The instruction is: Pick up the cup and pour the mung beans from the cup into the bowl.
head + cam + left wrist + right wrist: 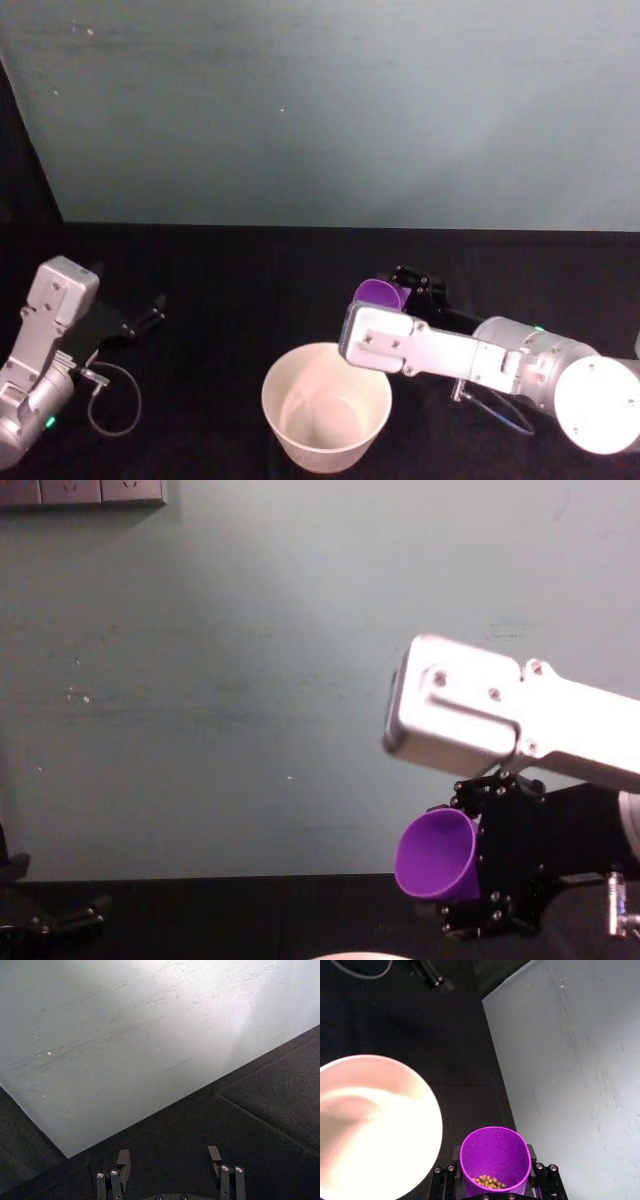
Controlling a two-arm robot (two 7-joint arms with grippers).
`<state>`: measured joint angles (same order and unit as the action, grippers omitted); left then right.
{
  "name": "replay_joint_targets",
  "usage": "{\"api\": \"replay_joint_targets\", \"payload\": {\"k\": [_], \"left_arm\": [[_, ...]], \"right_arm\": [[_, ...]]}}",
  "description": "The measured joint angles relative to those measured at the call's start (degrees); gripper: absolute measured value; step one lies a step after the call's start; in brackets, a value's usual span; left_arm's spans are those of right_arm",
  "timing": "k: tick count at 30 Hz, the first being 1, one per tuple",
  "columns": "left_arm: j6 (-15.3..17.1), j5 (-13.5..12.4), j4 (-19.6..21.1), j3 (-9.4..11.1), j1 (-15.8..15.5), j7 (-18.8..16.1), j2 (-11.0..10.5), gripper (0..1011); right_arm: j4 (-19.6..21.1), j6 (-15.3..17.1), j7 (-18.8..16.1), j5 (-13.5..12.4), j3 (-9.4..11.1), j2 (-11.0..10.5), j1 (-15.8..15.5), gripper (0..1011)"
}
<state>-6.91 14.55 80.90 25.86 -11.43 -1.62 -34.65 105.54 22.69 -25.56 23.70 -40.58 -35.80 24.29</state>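
Note:
My right gripper is shut on the purple cup, holding it lifted just behind the far right rim of the white bowl. The cup is tipped onto its side, its mouth turned toward my left. In the right wrist view the mung beans lie as a small heap deep inside the cup, beside the bowl. The bowl's inside looks bare. My left gripper is open and holds nothing; its arm rests at the table's left.
A black cloth covers the table, and a pale teal wall rises behind it. A loose cable loops beside the left arm.

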Motion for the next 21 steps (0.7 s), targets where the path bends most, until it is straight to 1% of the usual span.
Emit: {"api": "replay_joint_targets", "payload": {"k": [1,2,3,4,7,8,11,12,13,14,16,17,21], "left_arm": [[0.0,0.0,0.0,0.0,0.0,0.0,0.0,1004],[0.0,0.0,0.0,0.0,0.0,0.0,0.0,1004],[0.0,0.0,0.0,0.0,0.0,0.0,0.0,1004],[0.0,0.0,0.0,0.0,0.0,0.0,0.0,1003],[0.0,0.0,0.0,0.0,0.0,0.0,0.0,1003],[0.0,0.0,0.0,0.0,0.0,0.0,0.0,1003],[0.0,0.0,0.0,0.0,0.0,0.0,0.0,1003],[0.0,0.0,0.0,0.0,0.0,0.0,0.0,1003],[0.0,0.0,0.0,0.0,0.0,0.0,0.0,1004],[0.0,0.0,0.0,0.0,0.0,0.0,0.0,1003],[0.0,0.0,0.0,0.0,0.0,0.0,0.0,1003],[0.0,0.0,0.0,0.0,0.0,0.0,0.0,1004],[0.0,0.0,0.0,0.0,0.0,0.0,0.0,1003]], "right_arm": [[0.0,0.1,-0.3,0.6,-0.3,0.0,0.2,723],[-0.2,0.3,-0.9,1.7,-0.9,0.1,0.7,723],[-0.2,0.3,-0.9,1.7,-0.9,0.1,0.7,723],[-0.5,0.4,-1.5,2.6,-1.4,0.2,1.2,723],[-1.0,0.4,-2.4,4.1,-2.1,0.4,1.8,723],[-1.0,0.5,-2.9,5.2,-2.6,0.4,2.1,723],[-0.9,0.6,-3.6,7.3,-3.8,0.4,2.7,723],[-0.6,0.7,-3.9,8.9,-4.6,0.3,3.0,723],[-0.6,0.7,-3.9,8.9,-4.6,0.3,3.0,723],[-0.4,0.9,-4.2,10.3,-5.4,0.2,3.2,723],[-0.1,1.1,-4.6,11.8,-6.1,0.2,3.4,723],[0.1,1.3,-4.9,13.0,-6.7,0.2,3.6,723],[0.3,1.6,-5.7,15.8,-8.0,0.3,4.1,723]]}}
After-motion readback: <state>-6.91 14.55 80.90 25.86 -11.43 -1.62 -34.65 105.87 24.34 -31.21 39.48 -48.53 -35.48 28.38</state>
